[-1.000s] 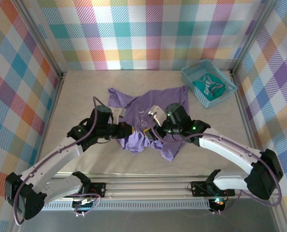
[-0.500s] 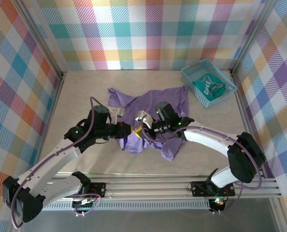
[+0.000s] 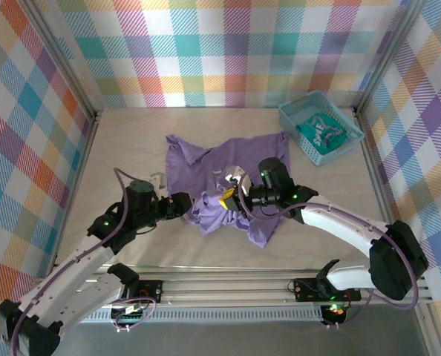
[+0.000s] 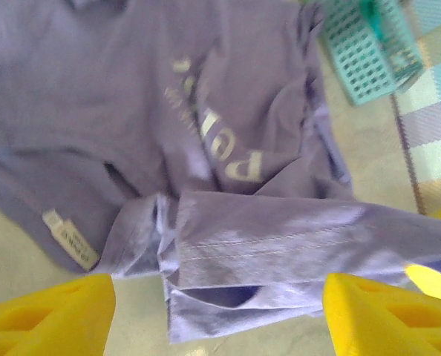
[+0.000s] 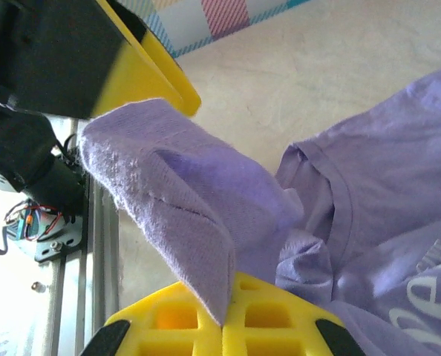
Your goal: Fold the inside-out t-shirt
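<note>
Right wrist view: the right gripper (image 5: 187,200) pinches a fold of the inside-out t-shirt (image 5: 369,178), which lies bunched mid-table. The left gripper (image 4: 220,311) gapes empty just beside its left edge. Spreading the shirt seems the step in hand, and flattening it should come next.

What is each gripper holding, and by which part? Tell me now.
The right gripper is shut on the inside-out t-shirt, pinching a folded stitched edge at its near side; which hem is unclear. The left gripper is open, holding nothing.

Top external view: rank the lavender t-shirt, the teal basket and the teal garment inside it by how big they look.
1. lavender t-shirt, clearly the largest even crumpled.
2. teal basket.
3. teal garment, which lies inside the basket and so looks smaller than it.
</note>
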You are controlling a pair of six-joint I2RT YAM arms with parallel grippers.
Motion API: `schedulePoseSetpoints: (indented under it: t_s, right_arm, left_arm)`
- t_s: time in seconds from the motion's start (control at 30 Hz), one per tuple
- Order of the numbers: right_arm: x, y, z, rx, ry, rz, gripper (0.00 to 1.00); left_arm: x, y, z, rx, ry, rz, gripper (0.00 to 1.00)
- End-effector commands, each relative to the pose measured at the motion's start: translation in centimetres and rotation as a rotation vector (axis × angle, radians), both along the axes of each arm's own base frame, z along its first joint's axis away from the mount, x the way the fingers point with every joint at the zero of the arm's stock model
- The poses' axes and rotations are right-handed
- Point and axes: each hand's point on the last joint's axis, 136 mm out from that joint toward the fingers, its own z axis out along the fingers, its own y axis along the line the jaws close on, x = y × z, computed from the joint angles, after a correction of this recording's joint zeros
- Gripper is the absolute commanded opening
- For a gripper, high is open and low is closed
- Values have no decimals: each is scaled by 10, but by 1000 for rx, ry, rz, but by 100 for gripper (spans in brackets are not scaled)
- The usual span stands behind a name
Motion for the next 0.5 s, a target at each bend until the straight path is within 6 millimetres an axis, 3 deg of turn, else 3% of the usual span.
schedulePoseSetpoints:
  t_s: [0.0,0.2,0.33,0.47]
  right_arm:
    - [5,-2,12,51,-21,-37,0]
    - [8,0,16,82,-19,-53,0]
    - [13,1,16,88,-14,-80,4]
    - [38,-21,-19,-82,42,-284,18]
  left_arm:
    - [-3,-11,-15,-179,106,39,76]
    - [8,-6,-42,-342,185,163,81]
    - [10,-6,-56,-332,221,179,83]
    - [10,3,-54,-231,194,179,83]
